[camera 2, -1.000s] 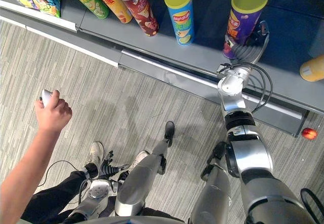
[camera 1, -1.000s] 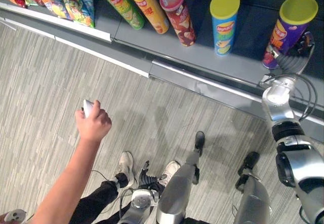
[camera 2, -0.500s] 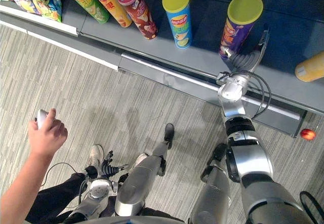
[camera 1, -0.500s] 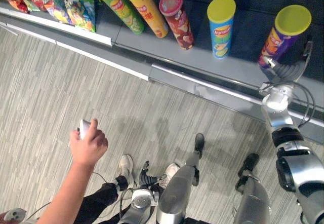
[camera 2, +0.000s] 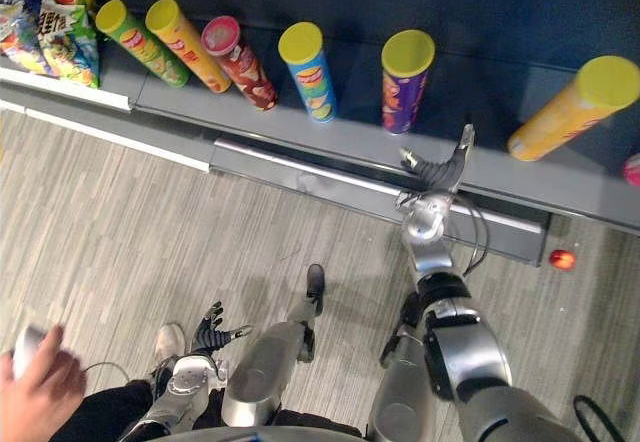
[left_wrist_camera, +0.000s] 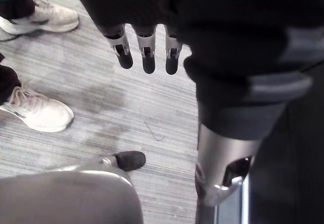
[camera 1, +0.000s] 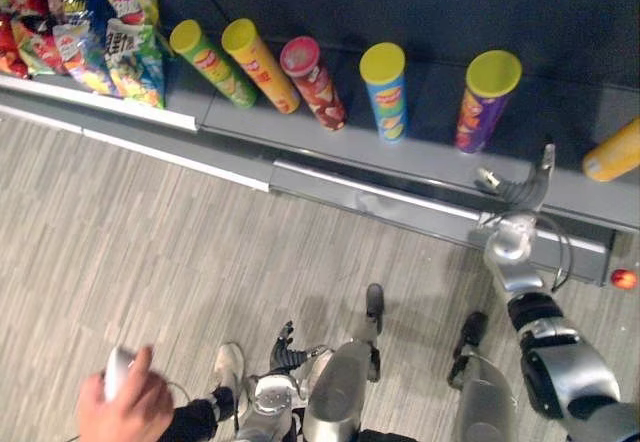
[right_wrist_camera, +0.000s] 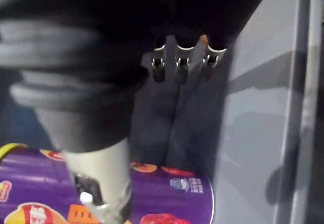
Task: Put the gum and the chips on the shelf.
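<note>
Head eyes overlook the shelf; wrist cameras peer close.

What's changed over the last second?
The right hand has let go of the purple chips can and drawn back to the front edge of the shelf, fingers open, clear of the can. The whole view has shifted too, so the camera moved. The can stands upright in its row as before. The left hand stays open, low over the floor.

Cropped or unresolved items
Snack bags at 10 o'clock and, in the right wrist view, the purple can run off the frame edge. A person's hand at 7 o'clock covers most of a pale device. The red object is too small to identify.
</note>
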Controlling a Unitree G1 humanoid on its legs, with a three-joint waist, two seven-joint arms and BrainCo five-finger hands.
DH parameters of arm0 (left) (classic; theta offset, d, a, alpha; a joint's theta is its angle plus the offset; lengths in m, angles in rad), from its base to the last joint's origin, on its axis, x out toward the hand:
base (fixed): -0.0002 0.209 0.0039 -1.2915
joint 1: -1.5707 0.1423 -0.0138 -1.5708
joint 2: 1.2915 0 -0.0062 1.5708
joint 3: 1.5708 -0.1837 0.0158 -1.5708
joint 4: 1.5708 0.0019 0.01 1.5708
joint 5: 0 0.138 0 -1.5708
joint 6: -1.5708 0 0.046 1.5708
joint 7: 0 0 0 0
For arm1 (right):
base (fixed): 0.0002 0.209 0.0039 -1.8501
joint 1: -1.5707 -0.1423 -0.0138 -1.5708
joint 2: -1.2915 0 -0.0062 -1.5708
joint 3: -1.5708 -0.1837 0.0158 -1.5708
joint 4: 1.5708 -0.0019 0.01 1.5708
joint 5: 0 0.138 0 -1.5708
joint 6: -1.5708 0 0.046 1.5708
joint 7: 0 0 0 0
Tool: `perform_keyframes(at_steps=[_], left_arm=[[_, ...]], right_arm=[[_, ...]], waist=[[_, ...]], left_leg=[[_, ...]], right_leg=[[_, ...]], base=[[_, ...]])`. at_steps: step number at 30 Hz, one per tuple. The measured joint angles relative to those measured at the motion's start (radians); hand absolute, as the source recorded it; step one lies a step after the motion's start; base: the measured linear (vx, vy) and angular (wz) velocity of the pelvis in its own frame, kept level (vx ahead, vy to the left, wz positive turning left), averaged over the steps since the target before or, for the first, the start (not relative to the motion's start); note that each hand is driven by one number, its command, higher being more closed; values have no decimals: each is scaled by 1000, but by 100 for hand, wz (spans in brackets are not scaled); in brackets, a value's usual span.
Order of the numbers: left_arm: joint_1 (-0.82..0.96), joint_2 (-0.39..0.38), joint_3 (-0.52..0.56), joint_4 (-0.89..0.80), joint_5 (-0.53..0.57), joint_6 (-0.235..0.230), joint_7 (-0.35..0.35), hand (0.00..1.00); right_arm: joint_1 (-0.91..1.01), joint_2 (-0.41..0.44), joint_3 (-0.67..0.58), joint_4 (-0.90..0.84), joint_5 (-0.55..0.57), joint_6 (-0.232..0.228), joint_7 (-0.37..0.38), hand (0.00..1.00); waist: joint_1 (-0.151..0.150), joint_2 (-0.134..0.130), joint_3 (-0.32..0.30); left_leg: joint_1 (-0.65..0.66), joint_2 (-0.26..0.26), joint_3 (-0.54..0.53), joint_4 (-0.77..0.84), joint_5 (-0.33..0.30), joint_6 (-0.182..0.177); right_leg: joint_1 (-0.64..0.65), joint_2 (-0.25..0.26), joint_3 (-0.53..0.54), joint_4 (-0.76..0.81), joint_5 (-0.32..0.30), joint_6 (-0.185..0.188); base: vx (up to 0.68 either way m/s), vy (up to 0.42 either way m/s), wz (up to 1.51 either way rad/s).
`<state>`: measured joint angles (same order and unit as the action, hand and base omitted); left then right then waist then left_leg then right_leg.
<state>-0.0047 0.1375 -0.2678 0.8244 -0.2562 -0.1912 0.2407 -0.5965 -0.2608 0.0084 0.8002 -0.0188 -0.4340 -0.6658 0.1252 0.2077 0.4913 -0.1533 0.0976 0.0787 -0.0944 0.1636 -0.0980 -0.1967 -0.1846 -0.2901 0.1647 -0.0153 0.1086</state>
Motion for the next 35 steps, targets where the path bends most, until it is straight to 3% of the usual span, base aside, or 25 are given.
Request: perform_keyframes(at_steps=[2, 6, 10, 13, 19, 22, 28, 32, 35], left_arm=[[3, 0, 11, -5, -17, 14, -34, 0], [15, 6, 43, 6, -45, 51, -88, 0], [51, 6, 83, 50, -83, 125, -130, 0], [53, 5, 118, 102, -95, 176, -146, 0], [67, 3, 185, 167, -97, 271, -237, 0], [69, 3, 217, 190, -104, 290, -260, 0], [70, -2, 281, 246, -134, 327, -263, 0], [69, -8, 307, 267, -142, 336, -266, 0], [69, -12, 313, 286, -186, 350, -266, 0]], right_arm=[[43, 29, 1, -41, 1, 8, 3, 0], [197, 91, 50, -145, 29, 23, 46, 0], [432, 144, 139, -262, 27, 36, 133, 0], [559, 153, 172, -298, 14, 37, 208, 0], [707, 152, 177, -247, -3, 88, 397, 0], [740, 153, 159, -160, -3, 133, 457, 0], [769, 173, 19, 48, 37, 186, 468, 0], [739, 179, -76, 165, 108, 211, 445, 0], [737, 175, -83, 190, 84, 226, 436, 0]], waist=[[-21, -12, 7], [-42, -64, -21], [-69, -142, -145], [-95, -169, -215], [-122, -183, -299], [-125, -191, -319], [-153, -198, -344], [-151, -199, -360], [-152, -200, -369]], left_leg=[[20, 6, 6, 0, -6, 1], [82, 21, 45, 0, -30, -4], [126, 36, 79, 0, -62, -10], [174, 40, 110, -5, -87, -12], [226, 43, 142, -8, -117, -21], [250, 47, 169, -8, -129, -25], [284, 50, 174, -8, -143, -29], [310, 45, 168, -8, -142, -29], [314, 44, 162, -9, -143, -29]], right_leg=[[26, 9, 2, -15, 0, 0], [83, 28, 23, -48, 2, -1], [132, 49, 44, -97, 2, -2], [176, 55, 64, -123, 2, -2], [226, 62, 84, -154, 2, -1], [246, 69, 107, -165, 2, -1], [290, 74, 107, -189, 2, -1], [320, 76, 96, -199, 2, -2], [331, 75, 88, -201, 1, -1]], base=[[60, -34, -9], [84, -35, -25], [131, -32, -21], [100, -12, -26], [72, 1, -14], [34, 3, -22], [45, 4, -3], [41, 10, 7], [-17, 3, 8]])
